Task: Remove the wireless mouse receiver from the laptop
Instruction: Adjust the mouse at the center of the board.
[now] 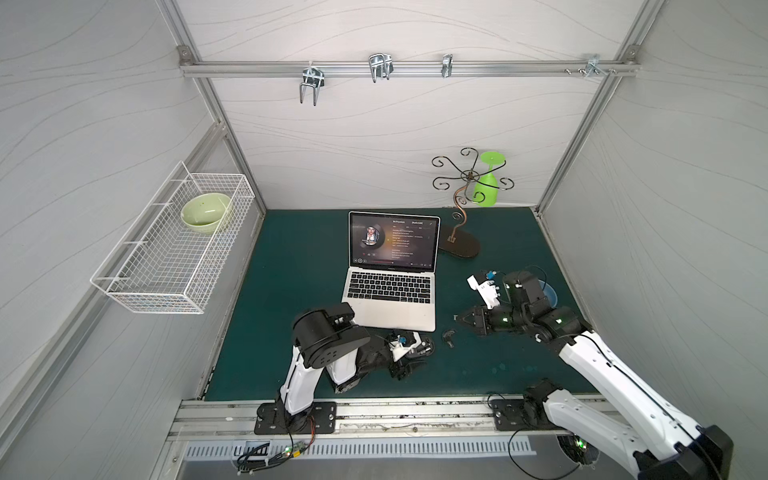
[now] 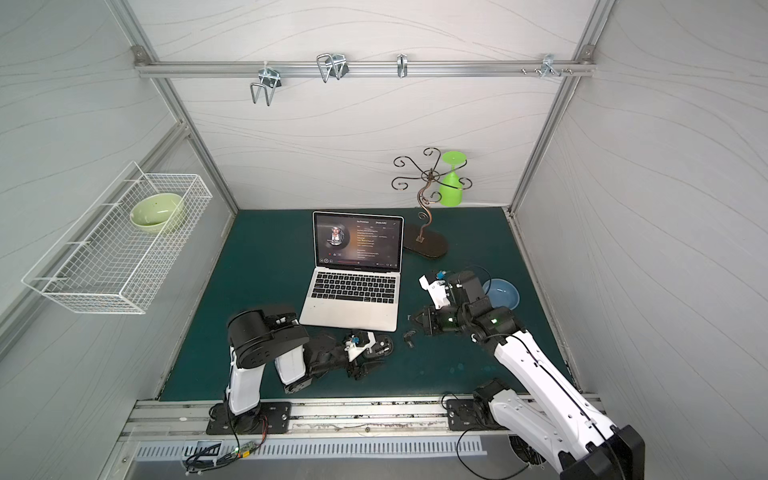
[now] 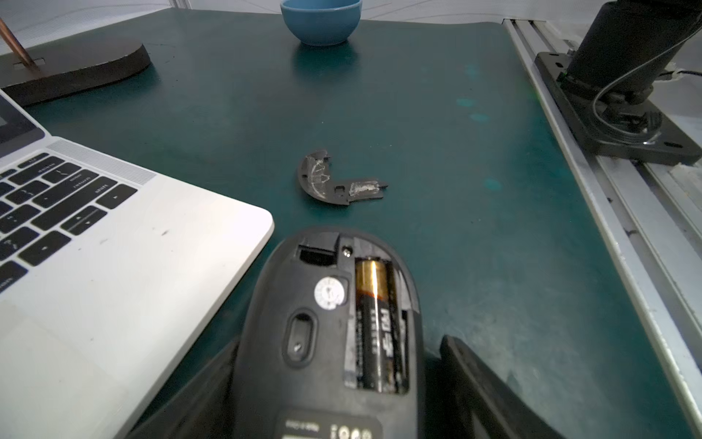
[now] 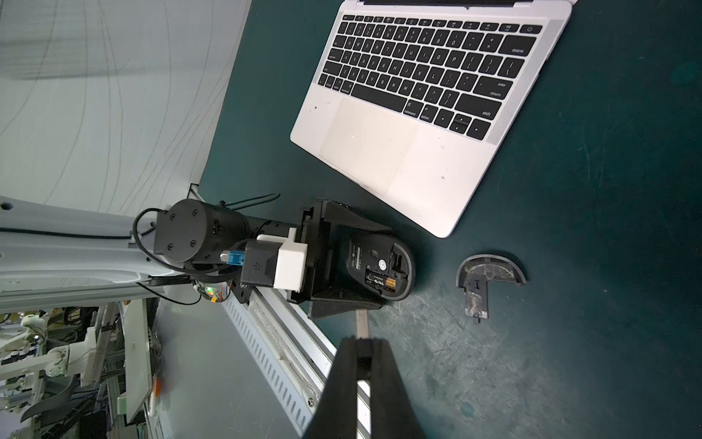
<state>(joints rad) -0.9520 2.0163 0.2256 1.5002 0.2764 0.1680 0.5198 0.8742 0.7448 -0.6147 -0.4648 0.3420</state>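
Observation:
The silver laptop (image 1: 390, 309) (image 2: 349, 311) (image 3: 114, 285) (image 4: 418, 159) stands open mid-mat with its screen lit. My right gripper (image 1: 459, 318) (image 2: 411, 318) (image 4: 362, 342) hovers off the laptop's front right corner, shut on the wireless mouse receiver (image 4: 362, 323); its silver plug sticks out past the fingertips. A black mouse (image 3: 334, 323) (image 4: 380, 266) (image 1: 422, 345) lies belly-up by the laptop's front edge, its battery showing. My left gripper (image 3: 342, 342) (image 4: 383, 266) straddles it, open, with a gap at one finger (image 3: 467, 372).
The mouse's battery cover (image 3: 338, 182) (image 4: 486, 273) (image 1: 449, 336) lies loose on the mat between the grippers. A blue bowl (image 2: 500, 293) (image 3: 321, 22) sits behind the right arm. A metal stand (image 1: 459, 243) with a green goblet (image 1: 486, 183) stands at the back right.

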